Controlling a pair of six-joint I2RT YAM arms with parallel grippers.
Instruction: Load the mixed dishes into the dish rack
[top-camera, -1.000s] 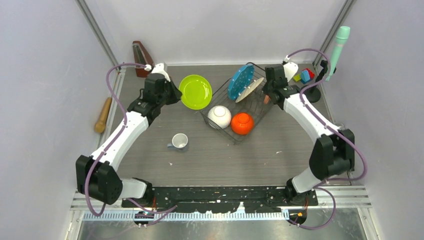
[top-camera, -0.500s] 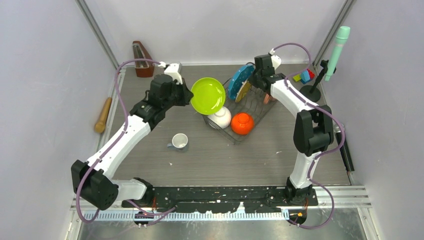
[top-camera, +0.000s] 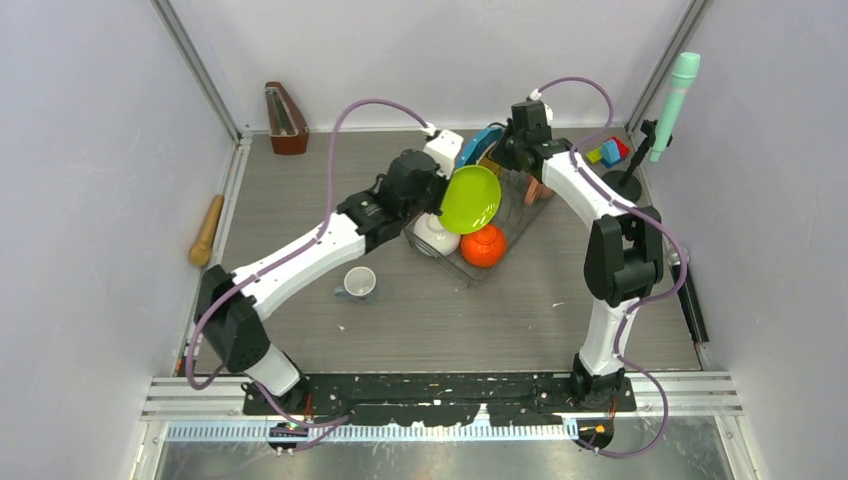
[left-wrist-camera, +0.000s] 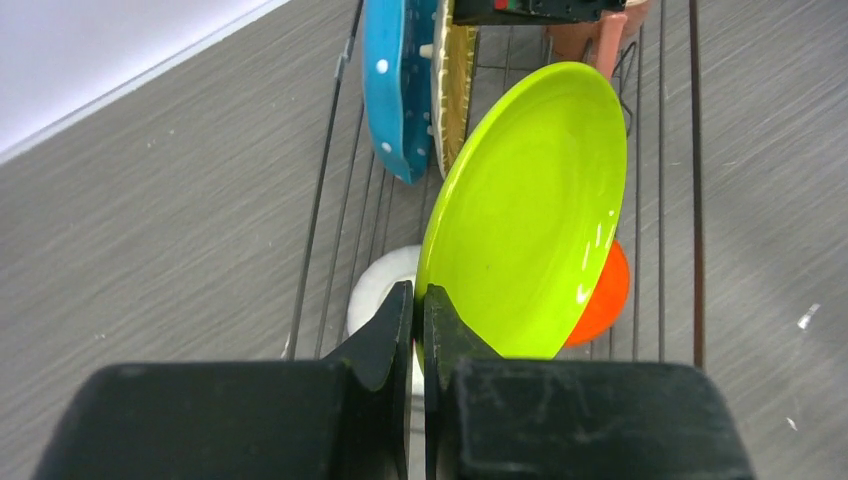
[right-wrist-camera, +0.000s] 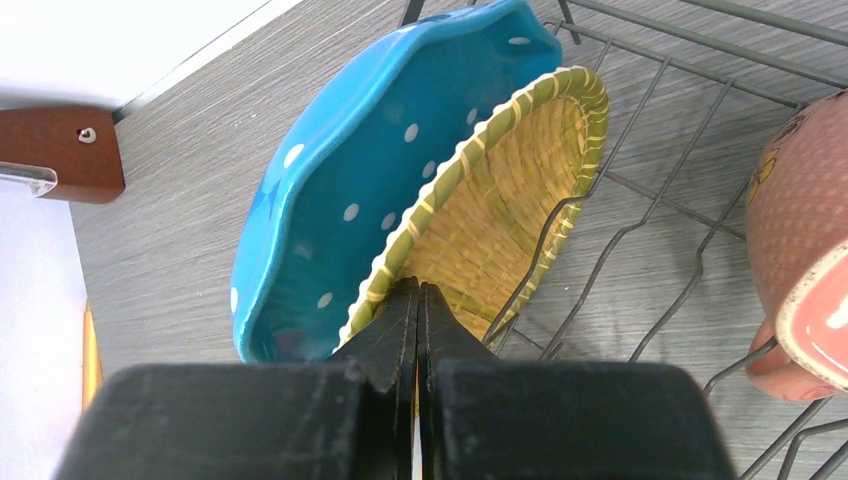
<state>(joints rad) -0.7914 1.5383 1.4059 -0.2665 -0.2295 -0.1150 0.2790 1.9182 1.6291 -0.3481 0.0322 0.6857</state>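
The lime-green plate (left-wrist-camera: 530, 210), pinched only at its rim by the closed left gripper (left-wrist-camera: 420, 298), hangs tilted over the dish rack (left-wrist-camera: 695, 150), above the white bowl (left-wrist-camera: 372, 295) and orange bowl (left-wrist-camera: 608, 300). Lowered carelessly, it could knock them or slip. The left arm (top-camera: 300, 265) reaches far forward across the table (top-camera: 500, 310). The right gripper (right-wrist-camera: 417, 292) is clamped on the woven straw plate (right-wrist-camera: 500, 190), which stands beside the blue dotted plate (right-wrist-camera: 350, 180)
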